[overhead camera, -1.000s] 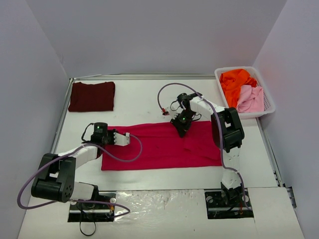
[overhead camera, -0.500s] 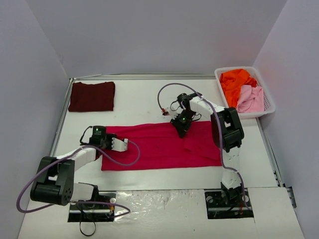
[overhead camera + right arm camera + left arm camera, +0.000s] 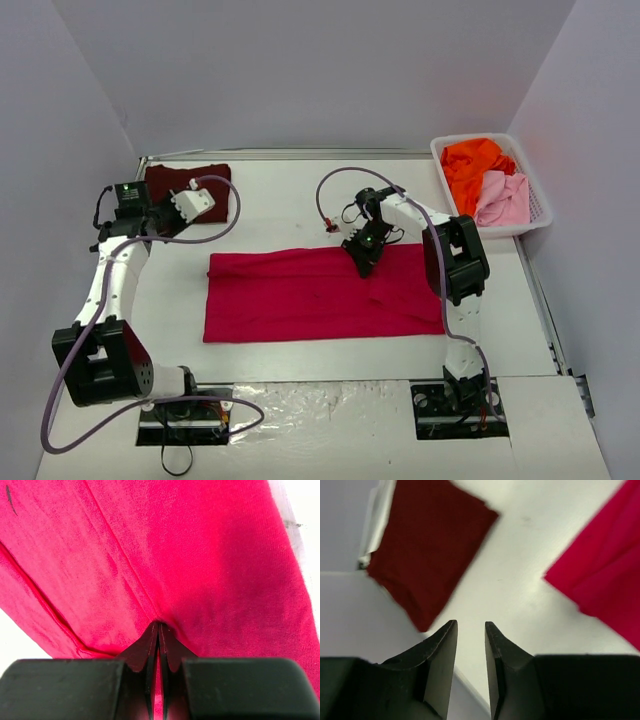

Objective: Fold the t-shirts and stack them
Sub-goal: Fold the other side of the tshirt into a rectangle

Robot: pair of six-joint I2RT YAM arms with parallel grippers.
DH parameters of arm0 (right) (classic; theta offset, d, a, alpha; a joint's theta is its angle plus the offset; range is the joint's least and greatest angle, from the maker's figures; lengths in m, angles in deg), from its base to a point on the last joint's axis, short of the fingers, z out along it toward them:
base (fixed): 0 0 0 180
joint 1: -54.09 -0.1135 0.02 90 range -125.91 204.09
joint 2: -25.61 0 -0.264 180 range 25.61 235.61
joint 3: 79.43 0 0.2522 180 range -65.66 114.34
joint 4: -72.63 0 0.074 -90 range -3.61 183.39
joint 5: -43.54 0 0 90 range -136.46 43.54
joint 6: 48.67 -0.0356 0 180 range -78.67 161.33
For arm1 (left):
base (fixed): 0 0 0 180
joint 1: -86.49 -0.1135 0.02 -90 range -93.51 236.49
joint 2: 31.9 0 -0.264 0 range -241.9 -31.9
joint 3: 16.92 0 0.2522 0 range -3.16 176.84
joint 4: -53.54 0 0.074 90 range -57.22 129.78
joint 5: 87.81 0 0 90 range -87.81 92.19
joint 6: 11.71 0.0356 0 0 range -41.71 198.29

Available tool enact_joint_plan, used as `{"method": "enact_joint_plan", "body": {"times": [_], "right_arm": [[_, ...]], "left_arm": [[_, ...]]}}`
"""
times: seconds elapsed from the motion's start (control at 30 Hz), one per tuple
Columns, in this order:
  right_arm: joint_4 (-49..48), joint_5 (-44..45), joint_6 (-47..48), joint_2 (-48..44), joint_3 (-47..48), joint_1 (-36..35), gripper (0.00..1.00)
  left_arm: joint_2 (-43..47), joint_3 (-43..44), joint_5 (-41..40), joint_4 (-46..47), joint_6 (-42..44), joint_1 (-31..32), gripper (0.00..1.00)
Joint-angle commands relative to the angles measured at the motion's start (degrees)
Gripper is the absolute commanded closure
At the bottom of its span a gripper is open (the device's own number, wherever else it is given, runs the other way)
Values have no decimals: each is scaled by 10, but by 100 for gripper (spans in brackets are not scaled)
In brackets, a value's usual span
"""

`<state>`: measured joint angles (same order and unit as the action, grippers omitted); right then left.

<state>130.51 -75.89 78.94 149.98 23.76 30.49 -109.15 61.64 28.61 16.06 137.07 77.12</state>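
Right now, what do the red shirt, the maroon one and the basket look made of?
The red shirt: soft matte knit cloth; fine weave and fold creases show.
The maroon shirt: similar matte cloth, apparently faintly ribbed, lying flat, folded.
The basket: probably white plastic, rigid mesh-like walls; finish unclear.

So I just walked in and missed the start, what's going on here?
Two arms are folding t-shirts. The right gripper is shut on the red shirt, which lies as a long folded strip mid-table. The left gripper hangs open and empty by the folded maroon shirt at the far left corner. An orange shirt and a pink shirt sit in the basket.
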Motion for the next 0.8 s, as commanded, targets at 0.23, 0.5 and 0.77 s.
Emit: {"method": "enact_joint_plan", "body": {"times": [0.23, 0.5, 0.77], "right_arm": [[6, 71, 29, 109, -65, -9, 100], [7, 68, 29, 110, -65, -9, 100], [9, 64, 32, 113, -65, -9, 100]], "left_arm": [[-104, 63, 170, -322, 22, 48, 73], [-145, 40, 167, -232, -23, 44, 63], [-225, 77, 169, -196, -71, 42, 60]]}}
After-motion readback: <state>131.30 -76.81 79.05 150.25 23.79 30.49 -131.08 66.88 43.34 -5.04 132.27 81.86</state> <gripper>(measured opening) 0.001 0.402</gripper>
